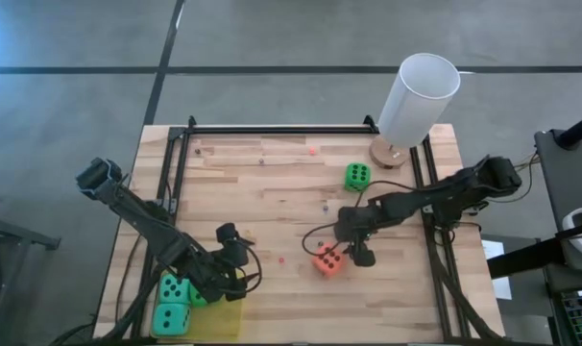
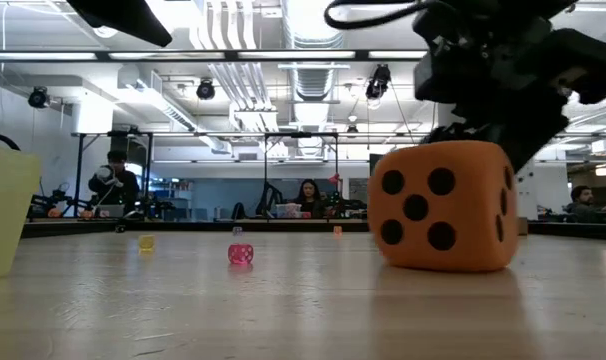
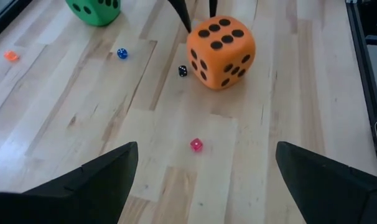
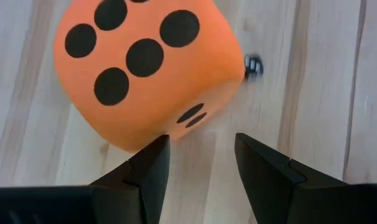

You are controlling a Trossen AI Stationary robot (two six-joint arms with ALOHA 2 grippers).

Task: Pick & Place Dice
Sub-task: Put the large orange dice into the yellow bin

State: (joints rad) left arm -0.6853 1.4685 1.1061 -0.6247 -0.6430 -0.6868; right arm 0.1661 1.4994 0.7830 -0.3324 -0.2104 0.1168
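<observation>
An orange-red die (image 1: 327,259) rests on one face on the wooden table, right of centre; it stands on the right in the low view (image 2: 443,205). My right gripper (image 1: 358,252) hangs open just above its far right side (image 4: 199,140), and I see no touch. A green die (image 1: 357,176) sits farther back. At the near left, two teal dice (image 1: 173,288) and a green one (image 1: 200,296) lie together beside my left gripper (image 1: 241,271). That gripper is open (image 3: 207,149), with nothing between its fingers, and faces the orange-red die (image 3: 221,51).
A white cylinder (image 1: 418,99) stands on a round wooden base at the far right corner. A yellow container (image 1: 226,319) sits at the near left edge. Tiny loose dice dot the boards: pink (image 3: 196,145), blue (image 3: 122,53), black (image 3: 182,71). Black rails (image 1: 435,250) run along both sides.
</observation>
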